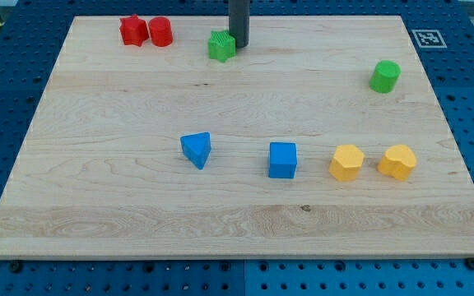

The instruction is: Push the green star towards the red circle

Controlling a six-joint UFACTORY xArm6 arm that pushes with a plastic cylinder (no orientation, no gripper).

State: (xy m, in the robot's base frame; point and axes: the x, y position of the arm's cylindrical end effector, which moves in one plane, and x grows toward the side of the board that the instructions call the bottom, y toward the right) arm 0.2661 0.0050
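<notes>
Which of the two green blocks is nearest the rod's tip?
The green star, beside my tip near the view's top; the green cylinder stands far right.

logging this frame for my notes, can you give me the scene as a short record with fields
tip: my tip at the view's top, right beside the green star's right side
green star: near the board's top edge
red circle: to the view's left of the green star, apart from it
red star: just left of the red circle
green cylinder: at the view's right
blue triangle: left of the blue cube
yellow blocks: two, and, lower right
board: wooden
</notes>
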